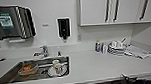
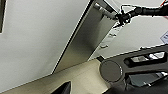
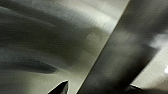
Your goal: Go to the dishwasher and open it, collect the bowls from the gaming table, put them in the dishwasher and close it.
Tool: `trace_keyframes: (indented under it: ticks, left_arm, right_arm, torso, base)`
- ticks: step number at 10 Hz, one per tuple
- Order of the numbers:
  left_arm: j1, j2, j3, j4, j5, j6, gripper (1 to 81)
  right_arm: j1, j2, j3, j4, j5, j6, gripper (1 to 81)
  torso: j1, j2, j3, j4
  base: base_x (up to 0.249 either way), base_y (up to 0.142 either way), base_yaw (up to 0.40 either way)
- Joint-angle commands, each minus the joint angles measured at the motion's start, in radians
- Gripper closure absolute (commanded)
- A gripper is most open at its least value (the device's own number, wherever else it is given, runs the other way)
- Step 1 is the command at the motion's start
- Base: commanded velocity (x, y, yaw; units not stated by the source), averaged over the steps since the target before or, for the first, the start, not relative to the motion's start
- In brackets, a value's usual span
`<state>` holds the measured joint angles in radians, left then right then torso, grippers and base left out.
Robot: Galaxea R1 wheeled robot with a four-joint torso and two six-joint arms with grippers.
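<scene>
White kitchen counter with sink; below its edge, right gripper at dishwasher bar handle, finger state unclear; opening step, needs a pull outward.

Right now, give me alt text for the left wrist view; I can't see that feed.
The dishwasher, a steel-fronted panel between white cabinet fronts, runs slantwise across the view, with the right gripper at the end of its bar handle. Dark parts of the robot's own arm fill one corner.
</scene>
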<state>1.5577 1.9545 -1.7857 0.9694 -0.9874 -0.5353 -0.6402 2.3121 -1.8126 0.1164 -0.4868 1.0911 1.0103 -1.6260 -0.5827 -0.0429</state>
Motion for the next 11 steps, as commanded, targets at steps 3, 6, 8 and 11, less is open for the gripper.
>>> trace_keyframes:
  ticks: [3,6,8,11]
  left_arm:
    - [-0.049,-0.054,-0.018,0.011,-0.01,0.0,1.0]
    - [-0.05,-0.052,-0.024,0.009,-0.013,-0.001,1.0]
    - [-0.05,-0.041,-0.053,0.011,-0.053,-0.003,1.0]
    - [-0.05,-0.031,-0.072,0.019,-0.06,-0.017,1.0]
  right_arm:
    - [0.026,-0.023,0.021,-0.021,-0.076,-0.109,1.0]
    - [-0.019,-0.05,0.045,-0.02,-0.064,-0.194,1.0]
    - [-0.034,-0.069,0.065,-0.02,-0.064,-0.214,1.0]
    - [-0.063,-0.093,0.069,-0.02,-0.064,-0.249,1.0]
  torso:
    - [0.0,0.0,0.0,0.0]
    - [0.0,0.0,0.0,0.0]
    - [0.0,0.0,0.001,0.0]
    - [0.0,0.0,0.001,0.0]
  base:
    - [0.0,0.0,0.0]
    - [0.0,0.0,0.0]
    - [0.0,0.0,0.0]
    - [0.0,0.0,0.0]
